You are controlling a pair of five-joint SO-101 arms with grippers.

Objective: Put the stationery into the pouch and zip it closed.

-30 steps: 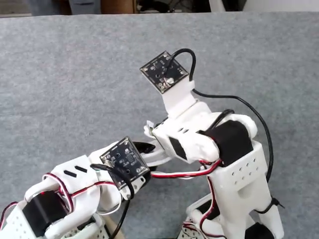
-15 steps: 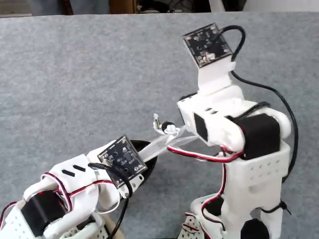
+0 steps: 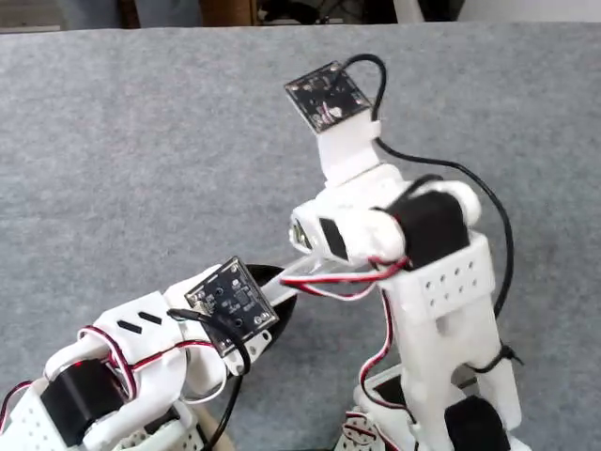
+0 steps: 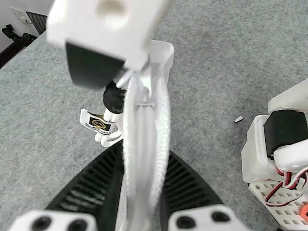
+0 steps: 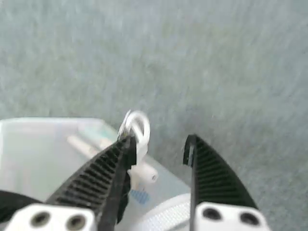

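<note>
The clear pouch [image 3: 315, 272] hangs off the table between the two arms, and its white zip edge [image 4: 144, 108] is clamped in my left gripper [image 4: 143, 154]. That left gripper [image 3: 280, 293] sits low at the near side. The zip pull [image 4: 98, 124] with its small tag dangles beside the edge. My right gripper [image 5: 159, 142] stands open with nothing between the fingers; the pull's ring [image 5: 136, 126] rests against the tip of one finger. In the high view the right gripper [image 3: 299, 233] is just above the pouch's end. A white pen-like stationery piece [image 5: 84, 144] lies inside the pouch [image 5: 43, 149].
Grey felt [image 3: 141, 141] covers the whole table. A tiny scrap [image 4: 238, 119] lies on it near the right arm's base [image 4: 279, 144]. Dark clutter shows past the table's far edge [image 3: 282, 11].
The right arm swung out to the right, drawing the zip pull along, then came back left over the pouch's end. The left gripper kept its hold and stayed put.
</note>
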